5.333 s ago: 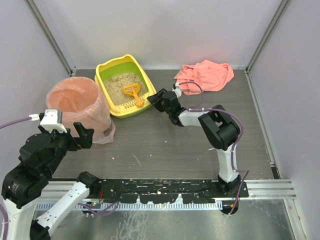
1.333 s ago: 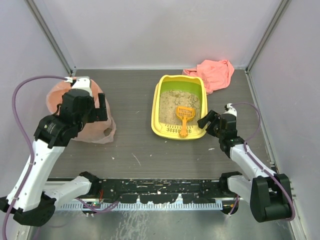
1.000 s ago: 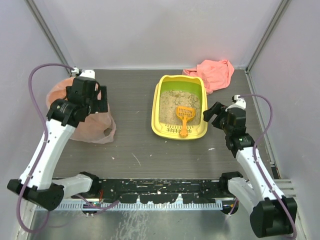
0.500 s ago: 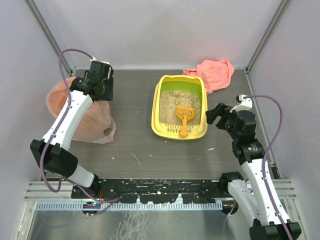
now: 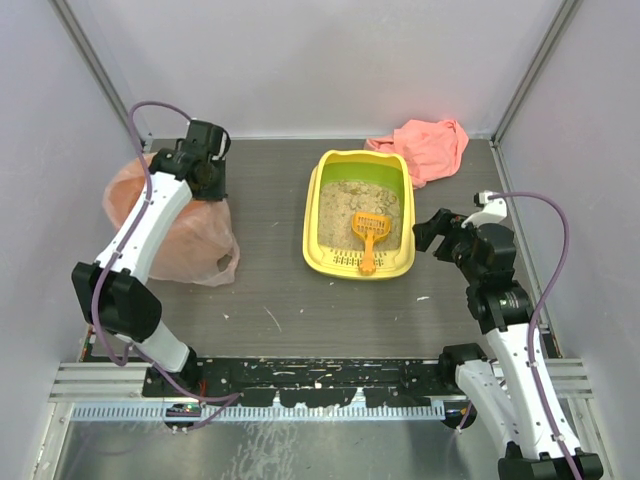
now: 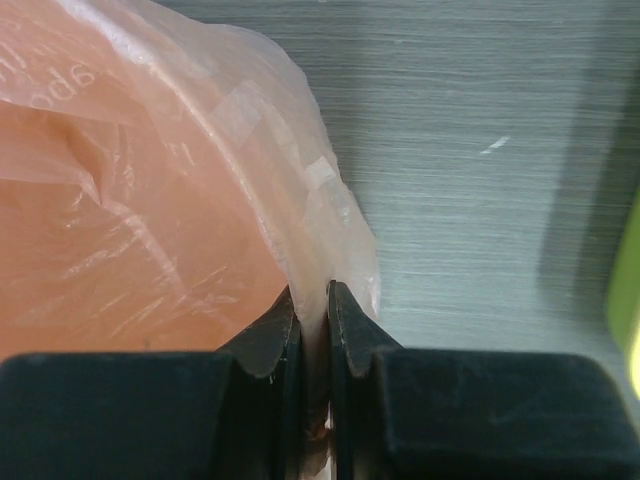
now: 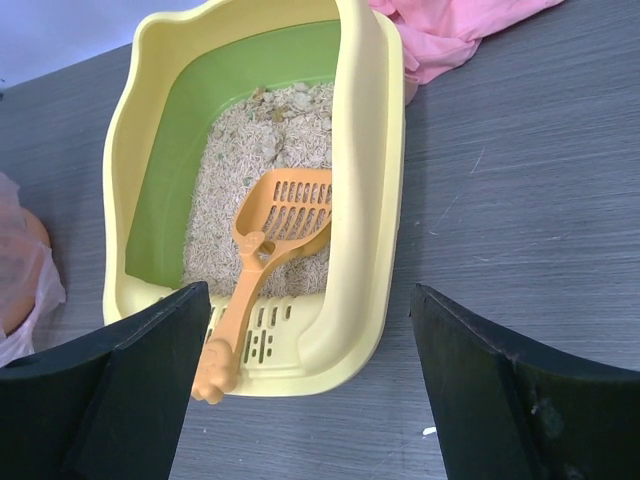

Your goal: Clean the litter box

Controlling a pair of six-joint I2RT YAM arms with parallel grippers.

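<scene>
While the orange scoop (image 5: 367, 236) lies in the sand with nothing holding it, the cleaning proper looks not yet begun. The litter box (image 5: 311, 215) sits just right of centre in the top view. Its litter (image 7: 240, 170) is spread across the green floor, with paler bits toward the upper end. The left gripper (image 6: 310, 300) is pressed together on a fold of the pink bag (image 6: 150, 200) at the rim of the bin (image 5: 165, 235), in the upper left of the top view; this reads as readying the bin rather than sifting. The right gripper (image 7: 308, 295) is spread wide and holds nothing, hanging beside the box's lower right corner. Taking up the scoop, sifting, and carrying waste to the bin all seem left to do. The scoop's handle crosses the slotted lower rim and sticks out past it, so it is open to a grasp from below. A pink cloth (image 5: 430, 145) crowds the box's upper right corner; whether it touches is unclear. Bare table (image 5: 270, 240) lies between box and bin, a free path for carrying, though the enclosure walls stand close at far left and far right.
</scene>
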